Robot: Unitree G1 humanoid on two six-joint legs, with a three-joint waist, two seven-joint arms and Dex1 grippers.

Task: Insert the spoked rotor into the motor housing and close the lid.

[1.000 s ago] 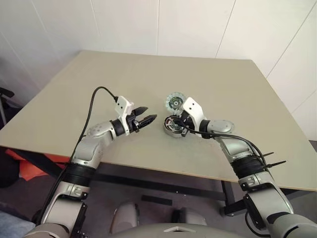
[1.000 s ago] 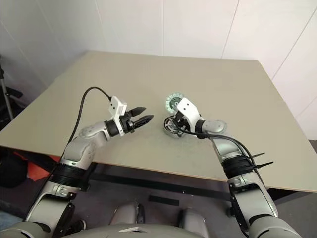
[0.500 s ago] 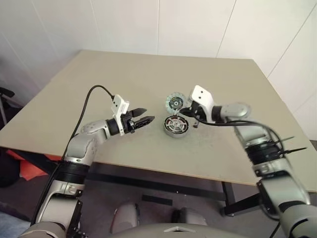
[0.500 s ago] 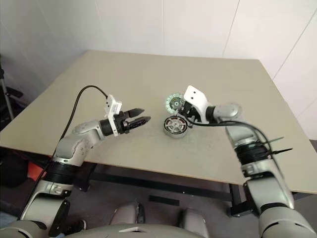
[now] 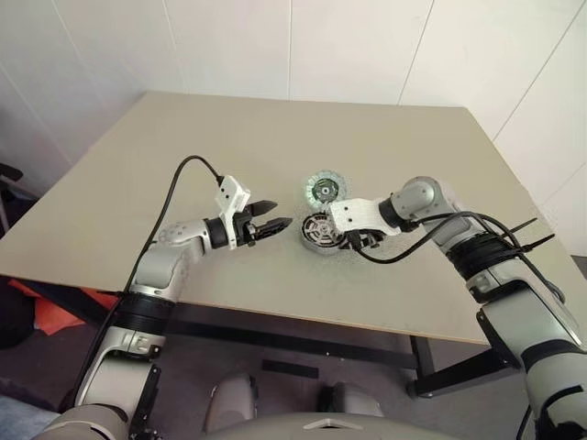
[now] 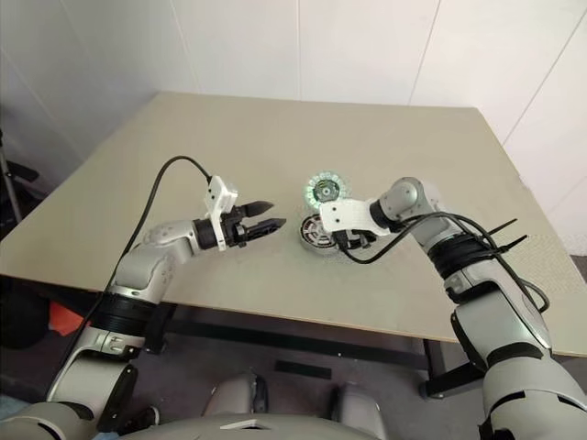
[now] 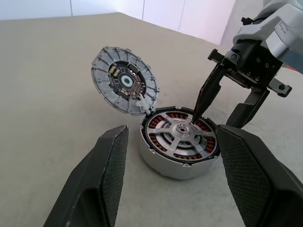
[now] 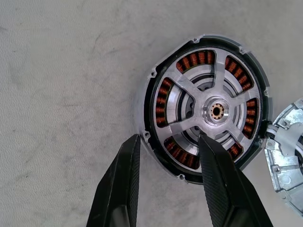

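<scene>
The spoked rotor [image 8: 213, 112] was seen seated flat inside the motor housing [image 7: 163, 163], pale spokes w/ copper windings visible between them, small hub at centre. The housing sat on the counter [image 5: 183, 165], w/ the lid [image 7: 125, 81] propped tilted against its rim, inner face shown. The right pincer [image 8: 168, 142] was held spread just above the housing's edge, one finger over the rotor, one outside the rim, nothing gripped. The left pincer [image 5: 280, 223] was held spread & empty, near the housing, aimed at it.
</scene>
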